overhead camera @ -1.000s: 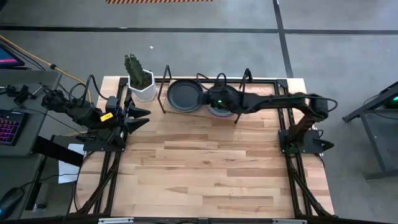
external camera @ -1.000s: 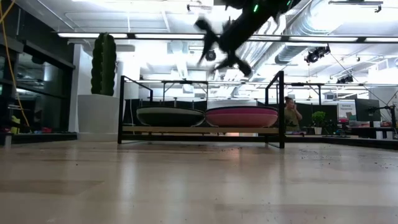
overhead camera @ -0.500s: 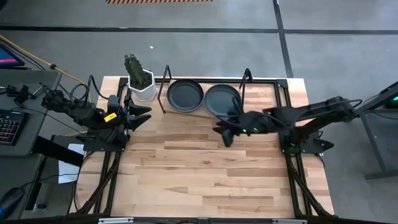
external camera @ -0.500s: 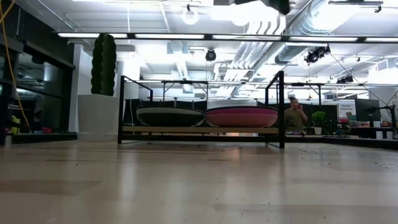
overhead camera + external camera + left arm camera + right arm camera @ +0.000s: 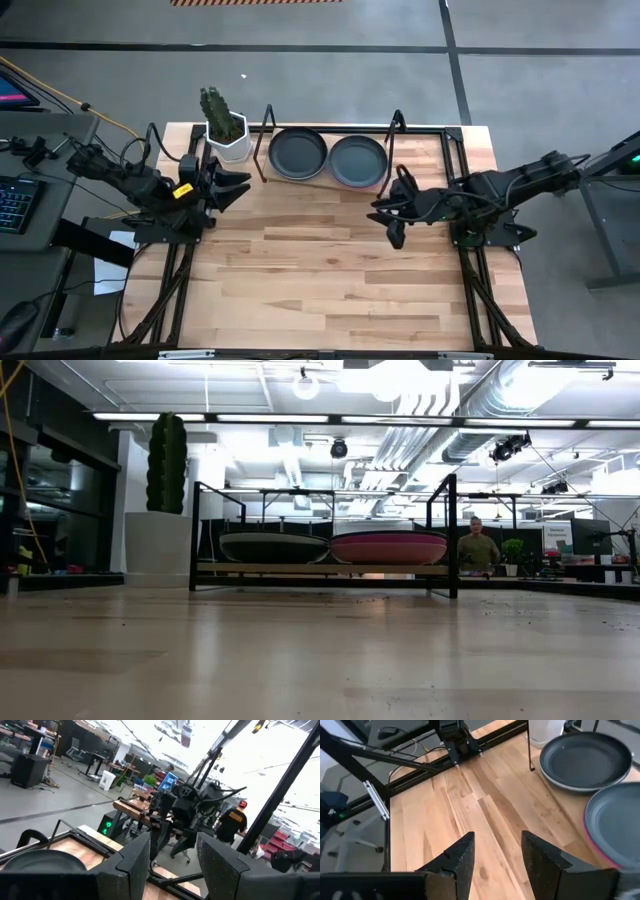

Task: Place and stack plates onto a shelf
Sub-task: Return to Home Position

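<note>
The shelf (image 5: 392,135) stands at the table's far edge, and its wood board shows in the low view (image 5: 320,569). Two stacks of plates rest on it. The left stack (image 5: 297,154) has a dark plate on top and looks dark in the low view (image 5: 273,547). The right stack (image 5: 358,161) has a dark grey plate on top, with a magenta plate (image 5: 388,547) showing under it (image 5: 590,837). My right gripper (image 5: 386,222) is open and empty, on the near side of the right stack. My left gripper (image 5: 240,187) is open and empty at the table's left, beside the shelf's left end.
A white pot with a cactus (image 5: 227,135) stands at the far left, next to the shelf's left end. The bare wooden tabletop (image 5: 330,280) stretches toward the near edge. A person (image 5: 480,548) stands in the room beyond the table.
My right gripper has drawn back from above the right stack, toward the table's near and right edges, and has left the low view. It stays open. The plates on the shelf have stayed where they were.
</note>
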You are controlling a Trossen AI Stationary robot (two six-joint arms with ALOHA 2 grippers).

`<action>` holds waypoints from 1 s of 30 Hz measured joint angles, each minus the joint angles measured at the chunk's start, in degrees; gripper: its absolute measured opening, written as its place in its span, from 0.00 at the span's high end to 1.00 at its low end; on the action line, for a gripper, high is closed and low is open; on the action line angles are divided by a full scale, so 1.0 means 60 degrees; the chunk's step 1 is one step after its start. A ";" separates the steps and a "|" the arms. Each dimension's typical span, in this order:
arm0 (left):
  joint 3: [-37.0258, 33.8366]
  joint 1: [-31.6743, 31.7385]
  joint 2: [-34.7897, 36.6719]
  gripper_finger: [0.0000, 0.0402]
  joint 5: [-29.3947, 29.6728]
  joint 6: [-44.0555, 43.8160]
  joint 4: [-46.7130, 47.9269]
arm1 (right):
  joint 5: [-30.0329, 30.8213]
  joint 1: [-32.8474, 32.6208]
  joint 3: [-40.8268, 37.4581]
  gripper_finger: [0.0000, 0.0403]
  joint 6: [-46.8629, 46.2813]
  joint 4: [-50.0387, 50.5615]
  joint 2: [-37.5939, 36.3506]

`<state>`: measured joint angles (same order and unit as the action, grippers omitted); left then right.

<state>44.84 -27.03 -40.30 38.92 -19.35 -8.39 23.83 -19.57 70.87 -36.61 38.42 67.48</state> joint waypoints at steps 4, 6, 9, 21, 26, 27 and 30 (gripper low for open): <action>0.0000 0.0127 -0.0477 0.62 0.0043 -0.0001 -0.0373 | -0.0008 0.0004 0.0000 0.64 0.0349 0.0194 -0.0338; 0.0000 0.0288 -0.0631 0.62 0.0044 0.0006 -0.0345 | -0.0011 0.0004 0.0000 0.64 0.0357 0.0378 -0.0499; 0.0000 0.0729 -0.0674 0.62 -0.0336 0.0154 -0.0299 | -0.0011 0.0004 0.0000 0.64 0.0340 0.0588 -0.0722; 0.0004 0.4406 0.0640 0.62 -0.4561 0.0369 0.1085 | -0.0058 0.0004 0.0000 0.64 -0.0325 0.0592 -0.0801; 0.0004 0.4492 0.1167 0.62 -0.4932 0.0255 0.1485 | 0.0015 0.0004 0.0000 0.64 -0.0300 0.0564 -0.0801; 0.0004 0.4414 0.1225 0.63 -0.4926 0.0222 0.1556 | 0.0022 0.0004 0.0000 0.64 -0.0293 0.0564 -0.0801; 0.0004 0.4038 0.1276 0.65 -0.4927 0.0017 0.1778 | 0.0028 0.0007 0.0000 0.64 -0.0290 0.0560 -0.0801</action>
<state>44.86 -2.80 -32.64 9.36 -19.25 2.28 24.00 -19.53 70.87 -38.35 41.78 62.67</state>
